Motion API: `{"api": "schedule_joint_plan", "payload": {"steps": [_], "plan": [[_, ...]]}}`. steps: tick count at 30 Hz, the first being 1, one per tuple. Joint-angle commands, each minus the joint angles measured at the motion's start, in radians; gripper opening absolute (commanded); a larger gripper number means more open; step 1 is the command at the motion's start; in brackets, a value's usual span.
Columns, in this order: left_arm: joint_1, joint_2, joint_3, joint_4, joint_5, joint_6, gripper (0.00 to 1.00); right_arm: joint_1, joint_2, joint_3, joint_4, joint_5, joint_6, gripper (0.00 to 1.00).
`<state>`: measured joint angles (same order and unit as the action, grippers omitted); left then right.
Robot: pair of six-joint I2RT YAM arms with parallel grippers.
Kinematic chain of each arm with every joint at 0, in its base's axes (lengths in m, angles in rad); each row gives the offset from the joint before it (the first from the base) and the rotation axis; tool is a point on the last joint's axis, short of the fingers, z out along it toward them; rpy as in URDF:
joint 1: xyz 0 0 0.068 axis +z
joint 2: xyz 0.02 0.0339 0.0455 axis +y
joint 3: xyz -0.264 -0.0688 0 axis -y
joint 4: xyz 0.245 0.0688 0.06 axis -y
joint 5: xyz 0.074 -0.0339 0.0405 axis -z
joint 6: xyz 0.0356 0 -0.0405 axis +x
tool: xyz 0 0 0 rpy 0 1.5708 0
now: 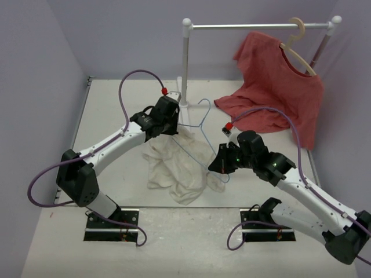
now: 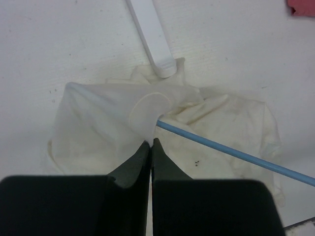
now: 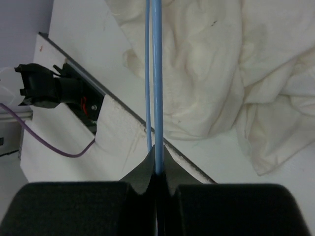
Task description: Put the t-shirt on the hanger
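Observation:
The cream-white t-shirt (image 1: 174, 165) hangs crumpled from my left gripper (image 1: 174, 132) down onto the table's middle. My left gripper (image 2: 150, 142) is shut on a fold of the t-shirt (image 2: 103, 123), lifted off the table. The light-blue wire hanger (image 1: 200, 136) stands tilted between the arms, one end inside the shirt near my left gripper. My right gripper (image 1: 217, 165) is shut on the hanger's right end. In the right wrist view the hanger wire (image 3: 157, 73) runs straight up from my shut right gripper (image 3: 157, 153), over the t-shirt (image 3: 216, 64). The hanger's wire (image 2: 231, 152) enters the cloth beside the left fingers.
A white clothes rack (image 1: 185, 63) stands at the back; its base foot (image 2: 150, 34) lies just beyond the shirt. A red t-shirt (image 1: 278, 87) on a beige hanger (image 1: 298, 43) hangs from the rail at the right. The table's front edge (image 3: 187, 152) is below.

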<state>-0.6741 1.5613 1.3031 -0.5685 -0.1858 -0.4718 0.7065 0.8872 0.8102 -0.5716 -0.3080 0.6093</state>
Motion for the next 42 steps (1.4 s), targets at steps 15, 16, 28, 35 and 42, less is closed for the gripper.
{"api": "schedule_joint_plan", "payload": {"steps": [15, 16, 28, 35, 42], "plan": [[-0.132, -0.267, 0.234, -0.121, 0.059, 0.012, 0.00, 0.001, 0.065, 0.054, 0.519, -0.047, -0.110, 0.00], [-0.155, -0.282, 0.223, -0.111, 0.070, 0.006, 0.00, 0.001, 0.074, 0.060, 0.530, -0.049, -0.115, 0.00], [-0.270, -0.453, 0.187, -0.192, -0.453, -0.175, 0.00, 0.010, -0.030, 0.114, 0.276, 0.438, 0.068, 0.00], [-0.123, -0.429, 0.059, -0.177, -0.464, -0.255, 0.00, 0.010, -0.154, 0.094, 0.113, 0.410, 0.048, 0.00], [-0.109, -0.370, -0.029, 0.005, -0.164, -0.205, 0.00, 0.010, -0.122, 0.188, -0.002, 0.276, -0.047, 0.00]]}}
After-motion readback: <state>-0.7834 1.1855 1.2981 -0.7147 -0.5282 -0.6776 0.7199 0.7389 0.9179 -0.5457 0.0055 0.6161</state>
